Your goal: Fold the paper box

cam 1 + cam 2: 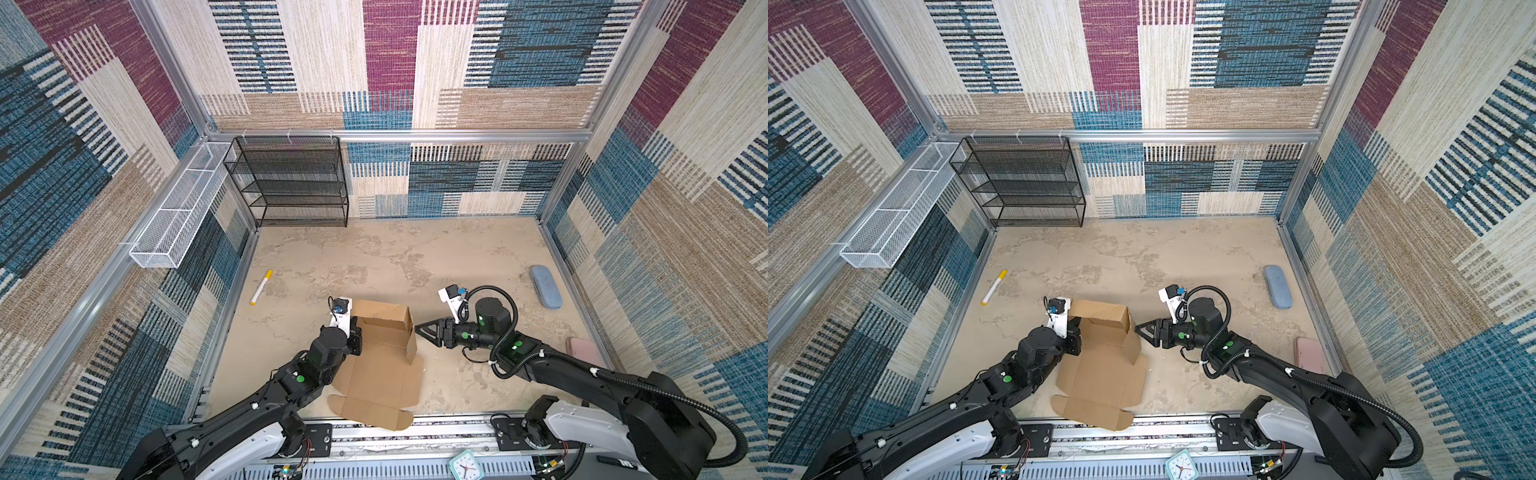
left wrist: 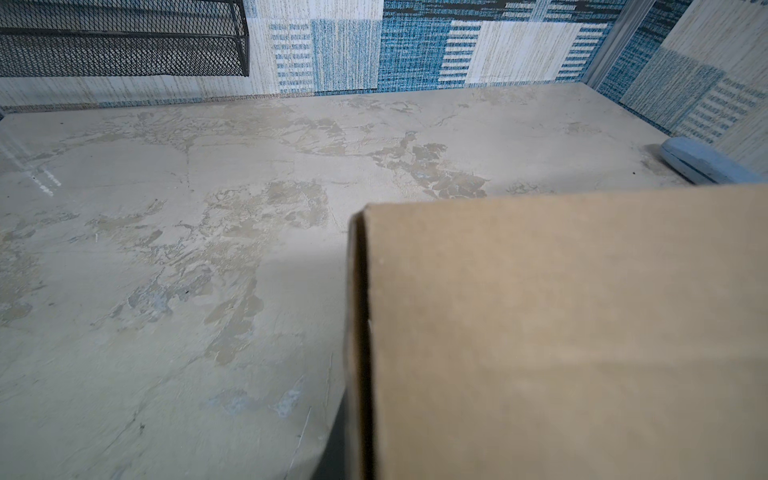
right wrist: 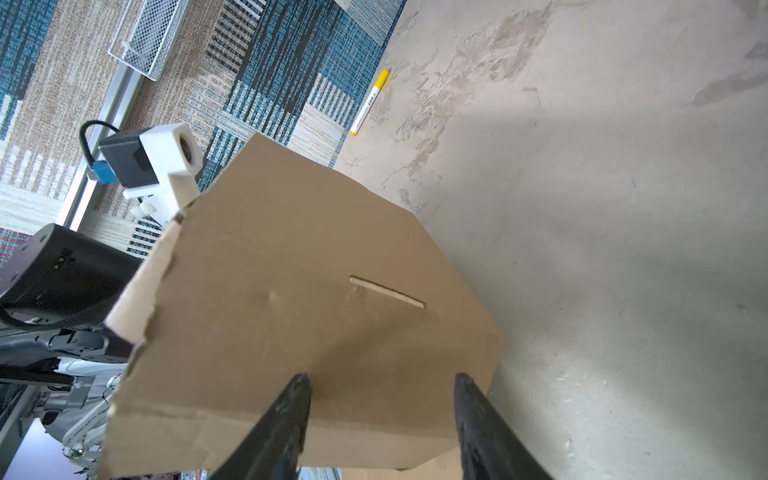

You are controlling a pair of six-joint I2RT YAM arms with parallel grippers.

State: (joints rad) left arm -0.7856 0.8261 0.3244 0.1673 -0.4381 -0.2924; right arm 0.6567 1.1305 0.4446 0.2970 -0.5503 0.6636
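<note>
The paper box [image 1: 382, 374] [image 1: 1104, 374] is plain brown cardboard, half folded, at the front middle of the table. Its far part stands up as walls and its near panel lies flat, reaching the front rail. My left gripper [image 1: 355, 334] [image 1: 1075, 332] is at the box's left wall, shut on it. In the left wrist view the fingers are hidden and the wall [image 2: 561, 332] fills the lower right of the frame close up. My right gripper [image 1: 417, 328] [image 1: 1138, 328] [image 3: 383, 378] is open, its fingertips against the outside of the raised right flap [image 3: 311, 270], which has a slot.
A yellow marker [image 1: 261, 286] [image 3: 370, 102] lies left of the box. A blue case [image 1: 545, 286] [image 2: 702, 160] and a pink thing [image 1: 582, 347] sit by the right wall. A black mesh shelf [image 1: 291, 183] and a white mesh basket [image 1: 178, 208] stand at the back left.
</note>
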